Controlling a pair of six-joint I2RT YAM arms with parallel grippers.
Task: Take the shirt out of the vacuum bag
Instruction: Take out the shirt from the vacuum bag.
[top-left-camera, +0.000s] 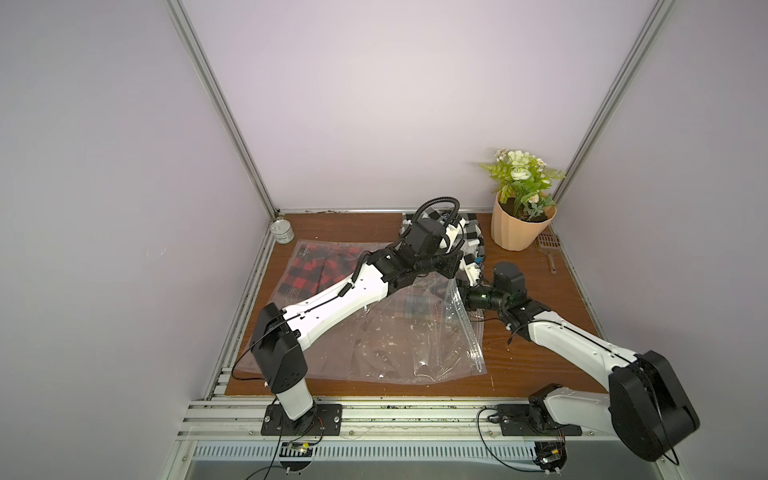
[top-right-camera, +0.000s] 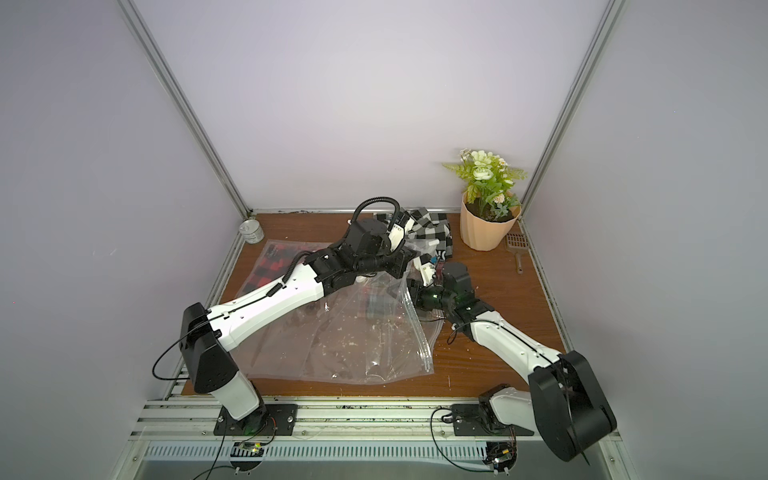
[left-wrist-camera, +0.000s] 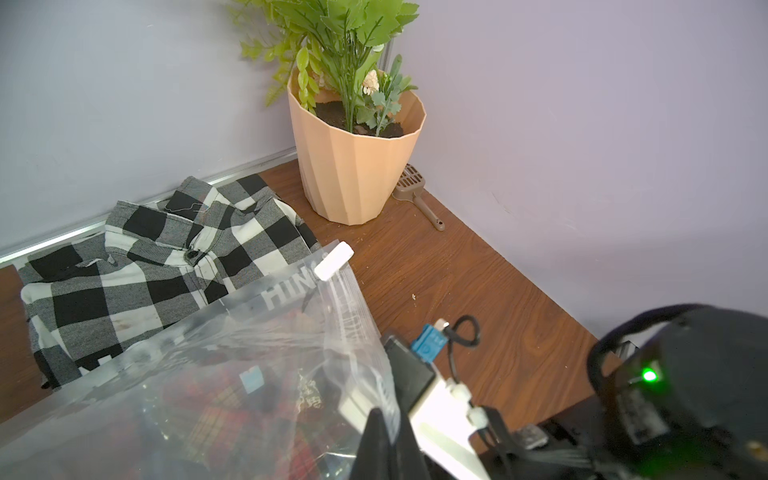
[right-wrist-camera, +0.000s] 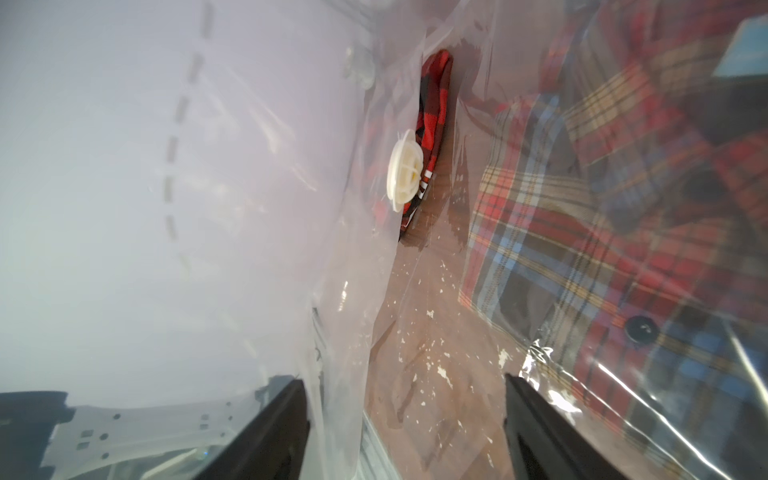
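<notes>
The vacuum bag (top-left-camera: 395, 345) lies on the tabletop (top-left-camera: 519, 365), with the plaid shirt (right-wrist-camera: 582, 208) inside it. Your left claw (left-wrist-camera: 378, 440), pressed together, pinches the bag's raised mouth edge. Your right claw (right-wrist-camera: 403, 386) is spread at the mouth, near the shirt.

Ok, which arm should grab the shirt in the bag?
Right. The right gripper is open at the mouth of the vacuum bag, facing the red-blue plaid shirt; the left gripper is shut on the bag's edge, holding it up.
</notes>
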